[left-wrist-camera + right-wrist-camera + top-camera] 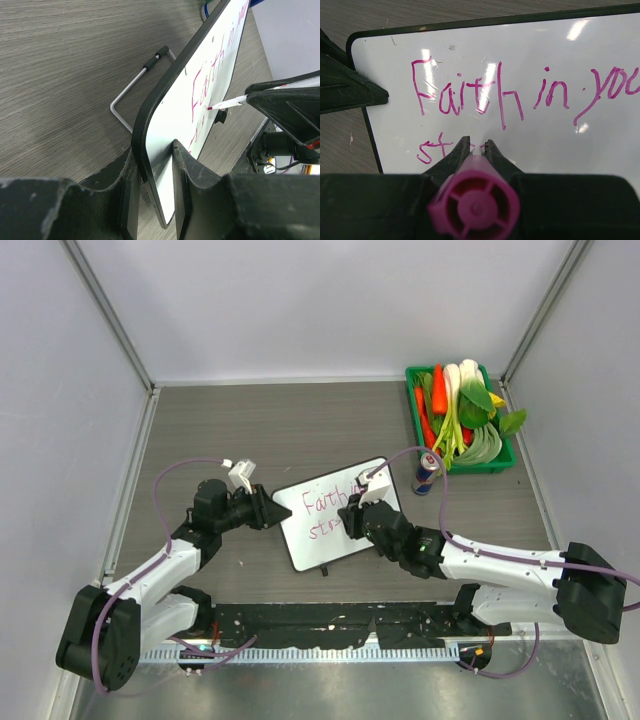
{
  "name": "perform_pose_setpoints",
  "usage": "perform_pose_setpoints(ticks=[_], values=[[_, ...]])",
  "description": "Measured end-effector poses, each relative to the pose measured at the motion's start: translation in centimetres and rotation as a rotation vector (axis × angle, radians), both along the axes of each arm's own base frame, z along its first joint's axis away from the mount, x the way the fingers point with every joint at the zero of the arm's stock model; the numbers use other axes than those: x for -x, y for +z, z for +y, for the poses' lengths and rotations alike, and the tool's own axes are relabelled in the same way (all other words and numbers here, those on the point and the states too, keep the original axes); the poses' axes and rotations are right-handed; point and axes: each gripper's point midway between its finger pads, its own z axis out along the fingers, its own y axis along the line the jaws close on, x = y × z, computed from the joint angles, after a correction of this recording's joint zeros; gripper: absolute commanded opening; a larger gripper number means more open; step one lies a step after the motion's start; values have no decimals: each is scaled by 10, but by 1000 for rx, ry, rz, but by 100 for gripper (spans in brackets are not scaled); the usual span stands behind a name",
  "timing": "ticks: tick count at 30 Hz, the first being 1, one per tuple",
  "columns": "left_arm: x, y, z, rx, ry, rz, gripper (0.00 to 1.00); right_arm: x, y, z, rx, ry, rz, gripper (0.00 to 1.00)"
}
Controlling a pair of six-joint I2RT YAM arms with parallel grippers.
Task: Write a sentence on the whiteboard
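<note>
Where light hits, rounded whiteboard point(318, 540) gleams

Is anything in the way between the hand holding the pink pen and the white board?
No, nothing visible. The right gripper points its pink-capped marker straight at the small white rectangular whiteboard, by the pink handwritten sentence. The left gripper only clamps the board's edge.
</note>
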Motion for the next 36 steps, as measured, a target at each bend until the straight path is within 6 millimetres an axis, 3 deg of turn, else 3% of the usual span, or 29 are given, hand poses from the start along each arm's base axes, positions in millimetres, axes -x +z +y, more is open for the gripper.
perform_pose_setpoints(ticks=[36], values=[[0, 0, 0, 0, 0, 0, 0, 7, -11, -14, 42, -14, 37, 1]])
